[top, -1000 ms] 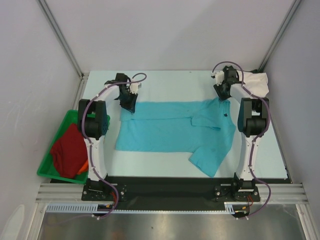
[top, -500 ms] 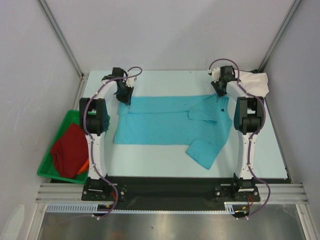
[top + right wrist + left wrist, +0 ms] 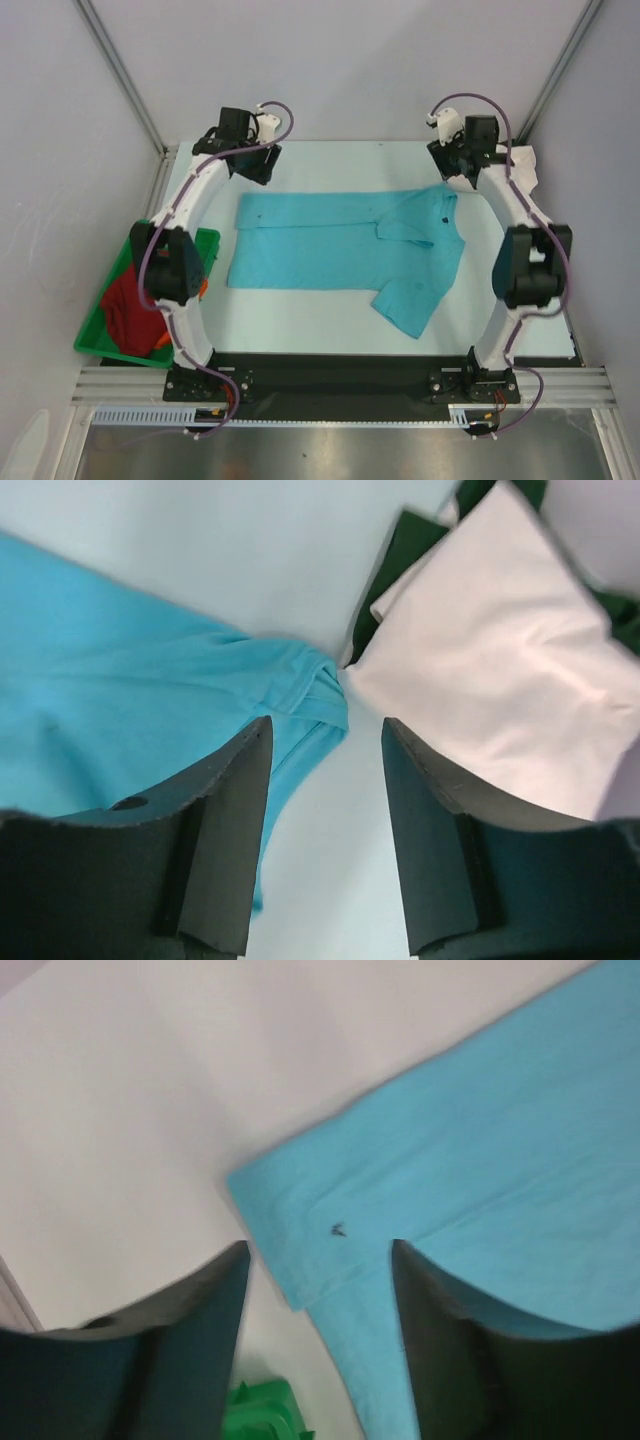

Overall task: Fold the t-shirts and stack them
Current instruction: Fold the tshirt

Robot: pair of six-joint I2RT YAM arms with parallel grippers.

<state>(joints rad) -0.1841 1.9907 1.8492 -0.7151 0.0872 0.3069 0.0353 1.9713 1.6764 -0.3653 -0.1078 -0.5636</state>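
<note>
A turquoise t-shirt lies across the middle of the table with its far side folded over, hem to the left and collar to the right. One sleeve points toward the near edge. My left gripper hovers open above the shirt's far left hem corner, holding nothing. My right gripper hovers open above the far right shoulder corner, also empty. A cream-white t-shirt sits folded at the back right corner. A dark red t-shirt lies in the bin, with a bit of orange cloth beside it.
A green plastic bin stands off the table's left side; its rim shows under my left fingers. Dark green cloth lies under the white shirt. Grey walls close in on the left, back and right.
Both grippers have opened, let go of the turquoise shirt's far edge and lifted up and back. The shirt moved slightly away from me.
</note>
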